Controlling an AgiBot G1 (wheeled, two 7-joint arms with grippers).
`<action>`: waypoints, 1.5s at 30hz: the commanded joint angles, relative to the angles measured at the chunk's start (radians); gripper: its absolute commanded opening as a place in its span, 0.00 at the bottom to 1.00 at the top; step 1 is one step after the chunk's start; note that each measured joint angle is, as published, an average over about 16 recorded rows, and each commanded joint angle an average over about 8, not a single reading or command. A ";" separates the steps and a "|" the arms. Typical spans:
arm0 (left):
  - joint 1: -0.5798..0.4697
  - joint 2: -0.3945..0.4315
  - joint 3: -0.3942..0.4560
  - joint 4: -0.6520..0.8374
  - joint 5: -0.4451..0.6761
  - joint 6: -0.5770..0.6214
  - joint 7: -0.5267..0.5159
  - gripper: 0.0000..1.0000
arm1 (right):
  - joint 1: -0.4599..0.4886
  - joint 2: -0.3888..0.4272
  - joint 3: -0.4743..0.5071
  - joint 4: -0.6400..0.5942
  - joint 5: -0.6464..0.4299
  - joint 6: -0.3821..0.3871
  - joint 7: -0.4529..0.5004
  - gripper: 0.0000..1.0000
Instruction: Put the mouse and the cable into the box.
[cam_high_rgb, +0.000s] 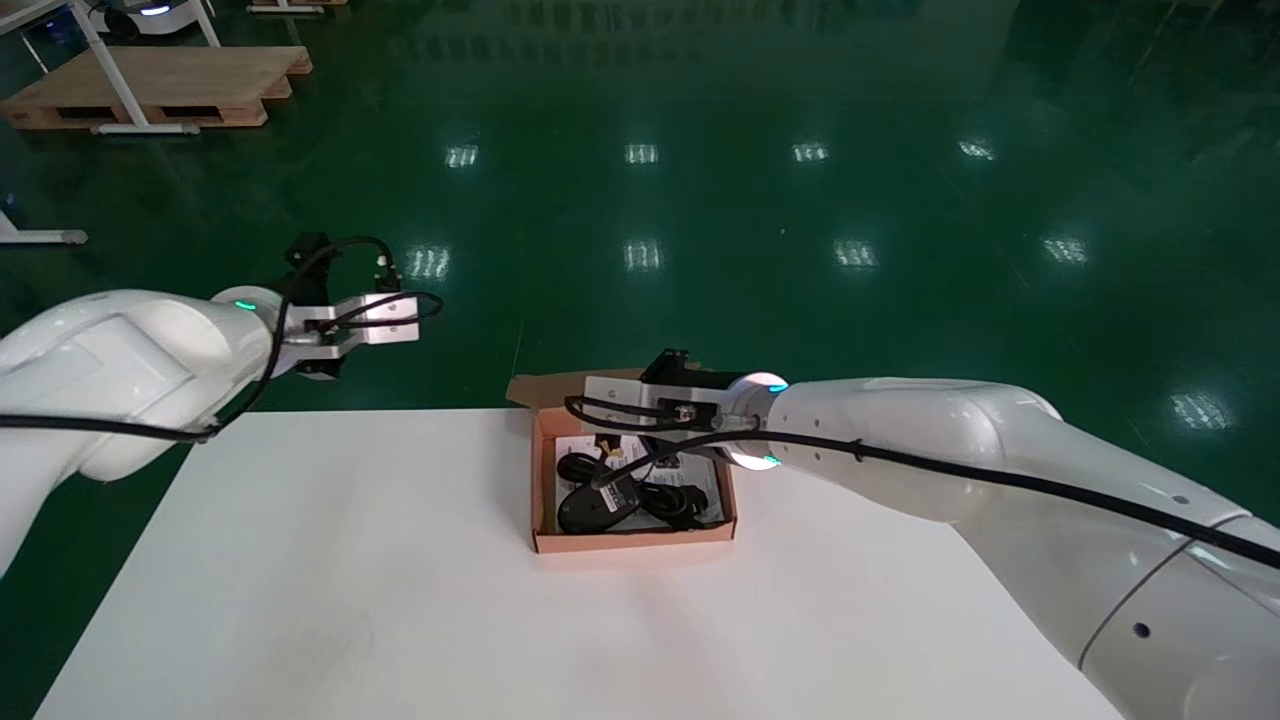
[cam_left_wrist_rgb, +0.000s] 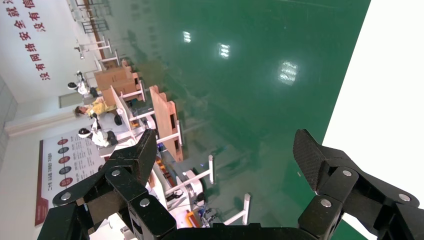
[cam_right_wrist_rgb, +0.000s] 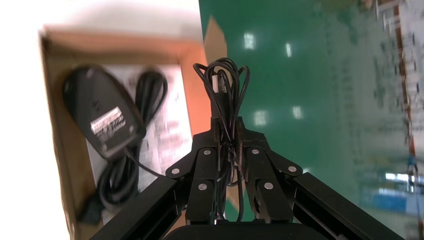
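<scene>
Green glossy floor (cam_high_rgb: 700, 200) lies behind a white rectangular table (cam_high_rgb: 350, 560). At left, the left gripper (cam_left_wrist_rgb: 226, 150) hangs beyond the table's far edge, its black fingers (cam_left_wrist_rgb: 312, 160) spread wide and empty. At centre, a small brown cardboard box (cam_high_rgb: 630, 540) sits on the table, holding a black computer mouse (cam_right_wrist_rgb: 102, 117) turned underside up, a loose black cord coil (cam_right_wrist_rgb: 107, 182) and a printed sheet (cam_right_wrist_rgb: 170, 125). At right, the right gripper (cam_right_wrist_rgb: 227, 127) hovers over the box's far edge, fingers clamped on a bundled black cable (cam_right_wrist_rgb: 225, 82).
</scene>
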 joint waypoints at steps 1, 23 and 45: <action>0.001 -0.003 0.000 -0.009 0.007 0.005 -0.007 1.00 | -0.001 0.000 -0.033 -0.020 -0.005 0.027 0.035 0.63; 0.043 -0.039 -0.061 -0.048 -0.109 0.061 0.031 1.00 | -0.061 0.073 0.056 0.039 0.091 -0.064 0.041 1.00; 0.289 -0.253 -0.428 -0.285 -0.824 0.394 0.274 1.00 | -0.285 0.352 0.404 0.275 0.465 -0.426 0.058 1.00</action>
